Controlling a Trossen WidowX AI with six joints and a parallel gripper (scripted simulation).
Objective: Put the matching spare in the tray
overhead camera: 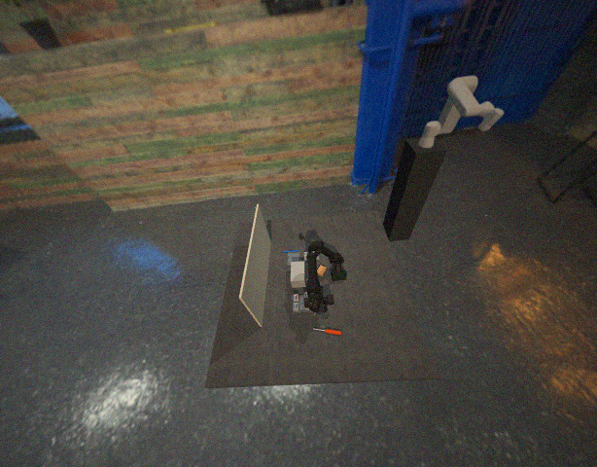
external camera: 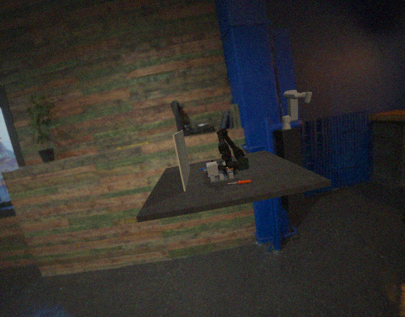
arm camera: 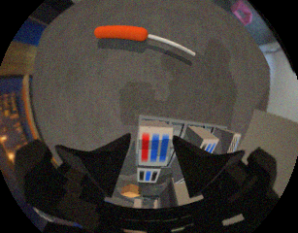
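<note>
My gripper (arm camera: 151, 138) (overhead camera: 318, 307) is partly open over the grey compartment rack (arm camera: 160, 117). A pale spare (arm camera: 154, 149) with one red and two blue stripes stands upright between the fingertips. A thin gap shows at its left side, and the right fingertip is very close to it. Other striped spares (arm camera: 207, 139) (arm camera: 149, 175) sit in neighbouring compartments, with another (arm camera: 234, 142) at the right. In the top view a pale box (overhead camera: 298, 274) stands behind the rack. I cannot tell which thing is the mounted unit or the tray, and no code on its back is readable.
An orange-handled screwdriver (overhead camera: 333, 331) (external camera: 244, 181) (arm camera: 121, 33) lies in front of the rack. A tall pale board (overhead camera: 257, 266) (external camera: 182, 160) stands at the left. A blue stick (overhead camera: 290, 251) lies behind the box. A tan block (overhead camera: 321, 269) (arm camera: 130, 190) is near the arm.
</note>
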